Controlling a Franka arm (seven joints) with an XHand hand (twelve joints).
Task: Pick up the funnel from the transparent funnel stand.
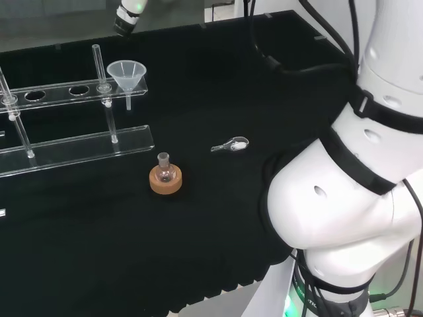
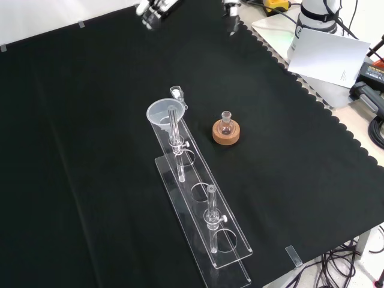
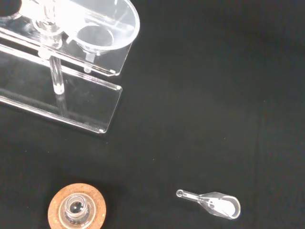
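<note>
A clear funnel (image 1: pixel 127 71) (image 2: pixel 162 113) sits upright in the end hole of the transparent stand (image 1: pixel 73 148) (image 2: pixel 204 198), its stem hanging below the upper shelf. The wrist view looks down into the funnel (image 3: pixel 97 36) at the straight end of the stand (image 3: pixel 81 100). At the top edge of the front view, a small part of the hand (image 2: pixel 155 8) shows high above the cloth, well apart from the funnel. Nothing is seen in it, and its state is not visible.
A small round flask on a cork ring (image 1: pixel 165 178) (image 2: pixel 226 129) (image 3: pixel 76 210) stands near the stand's funnel end. A clear scoop (image 1: pixel 231 144) (image 2: pixel 177 93) (image 3: pixel 217 205) lies on the cloth beyond it. The arm's white links (image 1: pixel 344 198) stand at the head view's right.
</note>
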